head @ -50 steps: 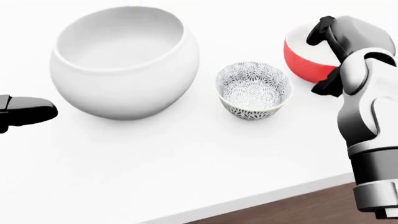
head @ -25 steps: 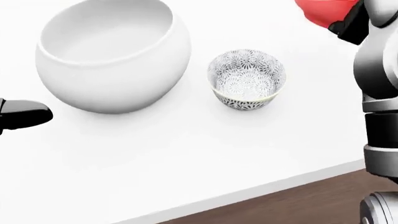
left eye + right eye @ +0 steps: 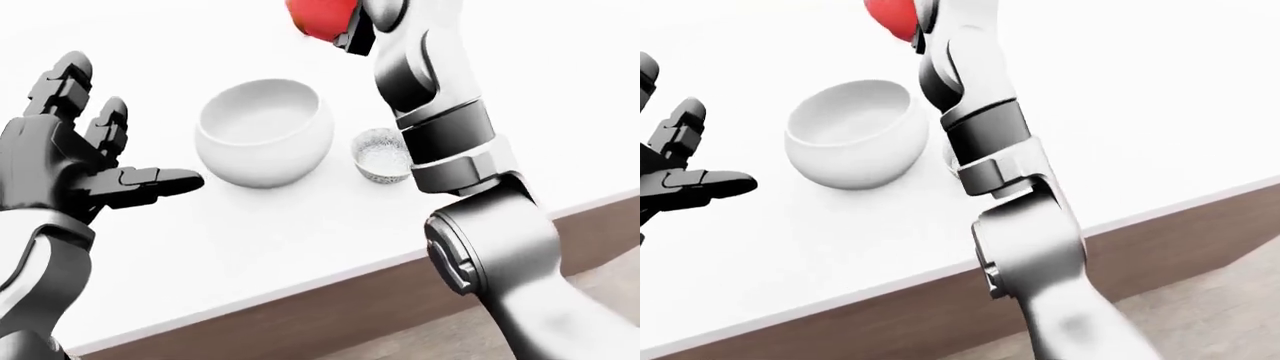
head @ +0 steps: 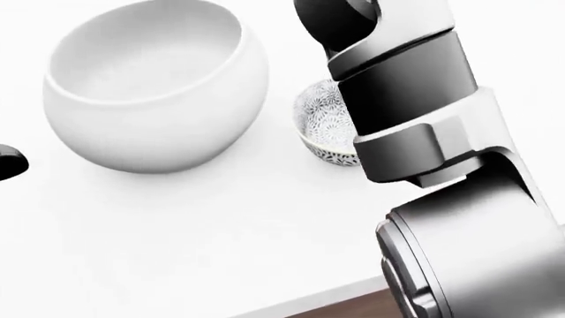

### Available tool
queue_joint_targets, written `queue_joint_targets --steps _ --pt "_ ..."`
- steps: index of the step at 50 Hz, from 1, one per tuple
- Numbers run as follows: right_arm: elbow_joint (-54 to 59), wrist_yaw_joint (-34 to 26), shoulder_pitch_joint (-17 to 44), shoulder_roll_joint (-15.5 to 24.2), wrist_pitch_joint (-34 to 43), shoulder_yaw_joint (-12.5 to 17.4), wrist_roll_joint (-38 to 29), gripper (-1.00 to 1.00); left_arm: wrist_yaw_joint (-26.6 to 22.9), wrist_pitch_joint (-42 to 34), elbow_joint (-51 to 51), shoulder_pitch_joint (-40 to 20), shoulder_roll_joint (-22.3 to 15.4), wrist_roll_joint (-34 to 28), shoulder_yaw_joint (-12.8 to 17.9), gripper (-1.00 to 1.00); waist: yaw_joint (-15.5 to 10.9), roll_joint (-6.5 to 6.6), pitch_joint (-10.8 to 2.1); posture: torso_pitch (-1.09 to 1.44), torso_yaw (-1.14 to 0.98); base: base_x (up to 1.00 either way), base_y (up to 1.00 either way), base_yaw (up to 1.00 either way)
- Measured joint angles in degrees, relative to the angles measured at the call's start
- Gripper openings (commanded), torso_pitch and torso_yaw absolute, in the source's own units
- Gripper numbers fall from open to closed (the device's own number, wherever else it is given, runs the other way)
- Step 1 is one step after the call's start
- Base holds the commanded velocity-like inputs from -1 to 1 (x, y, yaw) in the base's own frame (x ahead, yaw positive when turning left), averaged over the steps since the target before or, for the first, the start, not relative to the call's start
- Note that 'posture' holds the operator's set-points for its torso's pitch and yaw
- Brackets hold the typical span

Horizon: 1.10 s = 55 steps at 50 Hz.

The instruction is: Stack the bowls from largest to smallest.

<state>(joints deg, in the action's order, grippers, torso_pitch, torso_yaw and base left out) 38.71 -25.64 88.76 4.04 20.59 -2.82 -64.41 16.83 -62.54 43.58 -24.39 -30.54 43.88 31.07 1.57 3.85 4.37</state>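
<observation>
The large white bowl sits mid-counter, the small patterned bowl just beside it on its right. The left hand hovers open at the bowl's left. Farther off, the right hand carries the red bowl raised up and to the right of the white bowl (its grip looks closed, mostly hidden).

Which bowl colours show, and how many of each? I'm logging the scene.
White bowl: 1
Patterned bowl: 1
Red bowl: 1, partly hidden at the right hand, top of view
Total: 3 bowls
</observation>
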Motion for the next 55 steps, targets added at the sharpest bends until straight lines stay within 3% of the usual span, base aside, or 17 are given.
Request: queue_joint_targets --steps 7,16,31,55 --pt "5.6 4.9 2.0 -4.1 -1.3 -1.0 2.3 -1.00 0.2 1.1 -0.9 0.8 -0.9 1.4 0.3 1.00 0.2 0.32 0.00 0.00 0.00 0.00 0.00 0.00" --pt "9.1 10.0 2.1 -6.5 -3.5 -2.0 4.1 -1.00 1.0 1.9 -1.0 1.4 -2.3 3.2 1.4 1.00 0.2 0.68 -0.02 0.00 0.00 0.00 0.00 0.00" --pt "4.1 2.9 -1.6 -8.2 -8.3 -3.1 5.1 -1.00 2.3 2.2 -1.1 1.4 -3.6 5.4 1.6 1.00 0.4 0.85 0.09 0.00 0.00 0.00 0.00 0.00" --pt "6.8 4.2 -4.5 -10.5 -17.3 -3.8 5.5 -1.00 1.8 5.1 -3.2 4.0 -4.4 7.4 3.3 1.00 0.5 1.12 -0.16 0.00 0.00 0.00 0.00 0.00"
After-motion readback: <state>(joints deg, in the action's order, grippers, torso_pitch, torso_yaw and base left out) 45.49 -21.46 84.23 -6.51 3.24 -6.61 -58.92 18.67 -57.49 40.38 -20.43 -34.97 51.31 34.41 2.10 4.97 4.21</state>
